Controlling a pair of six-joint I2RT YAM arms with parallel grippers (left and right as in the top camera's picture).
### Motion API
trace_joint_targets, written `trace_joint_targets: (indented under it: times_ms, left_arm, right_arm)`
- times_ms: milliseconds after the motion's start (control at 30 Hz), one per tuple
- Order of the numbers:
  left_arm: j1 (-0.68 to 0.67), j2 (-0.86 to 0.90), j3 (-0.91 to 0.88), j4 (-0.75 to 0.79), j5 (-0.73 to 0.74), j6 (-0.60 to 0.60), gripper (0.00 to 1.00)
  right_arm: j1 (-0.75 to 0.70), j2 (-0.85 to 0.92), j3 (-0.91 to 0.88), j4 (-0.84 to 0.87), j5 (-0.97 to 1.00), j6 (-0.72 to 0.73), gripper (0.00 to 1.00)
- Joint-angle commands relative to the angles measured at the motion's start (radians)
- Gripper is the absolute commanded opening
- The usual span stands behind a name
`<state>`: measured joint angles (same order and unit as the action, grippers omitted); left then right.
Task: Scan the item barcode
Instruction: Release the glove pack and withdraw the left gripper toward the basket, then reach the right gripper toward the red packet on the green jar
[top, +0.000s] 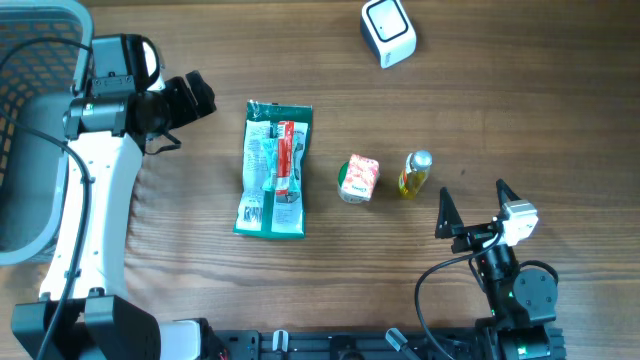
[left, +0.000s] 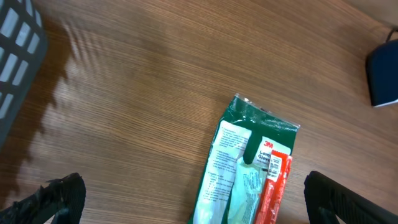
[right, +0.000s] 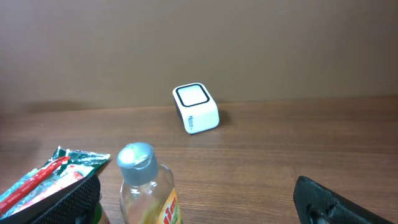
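A green packet with a red strip (top: 274, 170) lies flat on the wooden table, left of centre. To its right stand a small carton (top: 358, 179) and a bottle of yellow liquid with a silver cap (top: 415, 173). The white scanner (top: 388, 32) sits at the far edge. My left gripper (top: 190, 115) hovers open up and to the left of the packet (left: 249, 168), holding nothing. My right gripper (top: 475, 203) is open and empty, just right of and nearer than the bottle (right: 146, 186), facing the scanner (right: 196, 108). I cannot make out a barcode.
A grey mesh basket (top: 30, 120) stands at the table's left edge, beside the left arm; its corner (left: 18, 43) shows in the left wrist view. A wall rises behind the scanner.
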<state>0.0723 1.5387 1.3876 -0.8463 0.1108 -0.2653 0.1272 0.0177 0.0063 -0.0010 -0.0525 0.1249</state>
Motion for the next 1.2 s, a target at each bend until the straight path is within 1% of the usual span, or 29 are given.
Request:
trace_joint_targets:
  times_ms: [0,500,567,600,633,733,800,900,933,1000,1033,1167]
  left_arm:
    - [0.005,-0.003,0.013,0.0,0.034,0.023,1.0]
    - [0.005,-0.003,0.013,0.0,0.034,0.023,1.0]
    - [0.005,-0.003,0.013,0.0,0.034,0.023,1.0]
    - [0.005,-0.003,0.013,0.0,0.034,0.023,1.0]
    - [0.005,-0.003,0.013,0.0,0.034,0.023,1.0]
    - [0.005,-0.003,0.013,0.0,0.034,0.023,1.0]
    - [0.005,-0.003,0.013,0.0,0.034,0.023,1.0]
    - [0.005,-0.003,0.013,-0.001,0.034,0.023,1.0]
    - [0.005,-0.003,0.013,0.0,0.034,0.023,1.0]
    - [0.005,-0.003,0.013,0.0,0.034,0.023,1.0]
    - [0.005,-0.003,0.013,0.0,0.034,0.023,1.0]
    - [0.005,-0.003,0.013,0.0,0.034,0.023,1.0]
  right_arm:
    - [-0.004,0.0,-0.001,0.002,-0.009,-0.018,1.0]
    - [-0.004,0.0,-0.001,0.005,0.001,-0.021,0.99]
    - [-0.004,0.0,-0.001,0.061,0.047,-0.021,1.0]
    - [-0.004,0.0,-0.001,0.077,0.053,-0.015,1.0]
    - [-0.004,0.0,-0.001,0.073,0.036,0.047,1.0]
    - [-0.004,0.0,0.024,0.051,-0.034,0.062,1.0]
    - [-0.004,0.001,0.127,-0.05,-0.039,0.068,1.0]
    - [-0.004,0.049,0.34,-0.249,0.0,0.057,1.0]
    - [-0.004,0.111,0.472,-0.354,0.013,0.037,1.0]
    - [-0.004,0.232,0.668,-0.498,0.018,0.025,1.0]
    - [-0.004,0.344,0.822,-0.615,0.018,0.019,1.0]
    - [-0.004,0.739,1.333,-1.037,-0.04,0.01,1.0]
